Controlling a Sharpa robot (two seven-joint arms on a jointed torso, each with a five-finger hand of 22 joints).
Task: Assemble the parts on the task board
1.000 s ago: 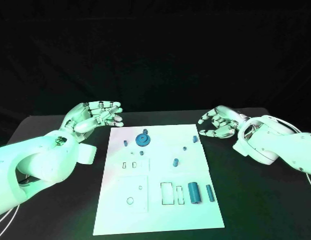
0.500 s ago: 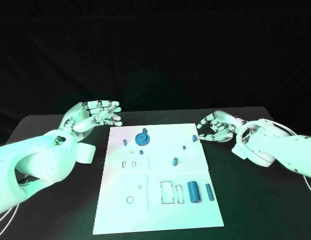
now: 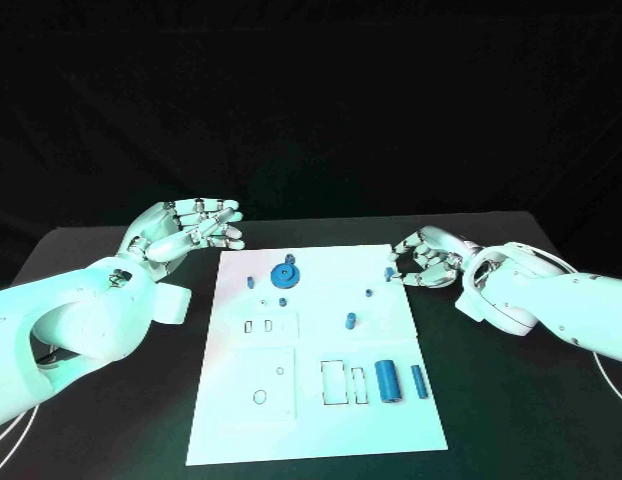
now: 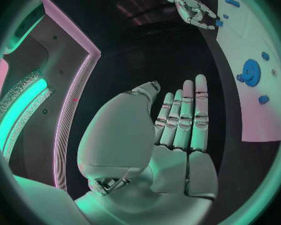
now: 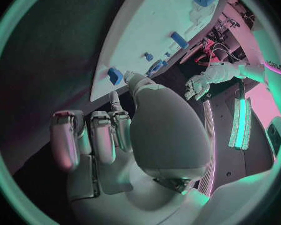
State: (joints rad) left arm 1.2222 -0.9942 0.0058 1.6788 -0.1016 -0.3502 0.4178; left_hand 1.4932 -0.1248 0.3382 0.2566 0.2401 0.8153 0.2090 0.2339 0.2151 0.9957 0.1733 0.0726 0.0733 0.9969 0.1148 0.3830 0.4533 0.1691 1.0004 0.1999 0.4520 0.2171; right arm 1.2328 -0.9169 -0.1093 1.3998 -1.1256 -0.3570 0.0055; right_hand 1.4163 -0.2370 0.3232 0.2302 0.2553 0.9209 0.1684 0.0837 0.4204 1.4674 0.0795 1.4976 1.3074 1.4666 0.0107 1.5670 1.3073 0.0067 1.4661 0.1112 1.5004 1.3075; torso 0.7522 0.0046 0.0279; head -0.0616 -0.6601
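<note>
My right hand (image 3: pixel 424 259) has slid in from the black table toward the white rectangular task board (image 3: pixel 311 420) over the last second and now hangs at the board's far right edge, fingers curled loosely inward and holding nothing that I can see. A small blue peg (image 3: pixel 391 273) stands at that edge, just beside the fingertips; whether they touch it I cannot tell. In the right wrist view the same peg (image 5: pixel 115 76) sits just ahead of the curled fingers (image 5: pixel 93 135).

My left hand (image 3: pixel 189 228) has stayed where it was, raised off the board's far left corner, released, its fingers together and almost straight in the left wrist view (image 4: pixel 178 135).

The round blue toothed gear (image 3: pixel 284 274) lies well to the peg's far side from my right hand, and the large blue cylinder (image 3: pixel 386 381) and slim blue rod (image 3: pixel 419 382) lie near the board's near right edge, well nearer to me than that hand. None of them has moved.

I judge the right hand's approach is a reach for the edge peg, the first pick still to be made.
</note>
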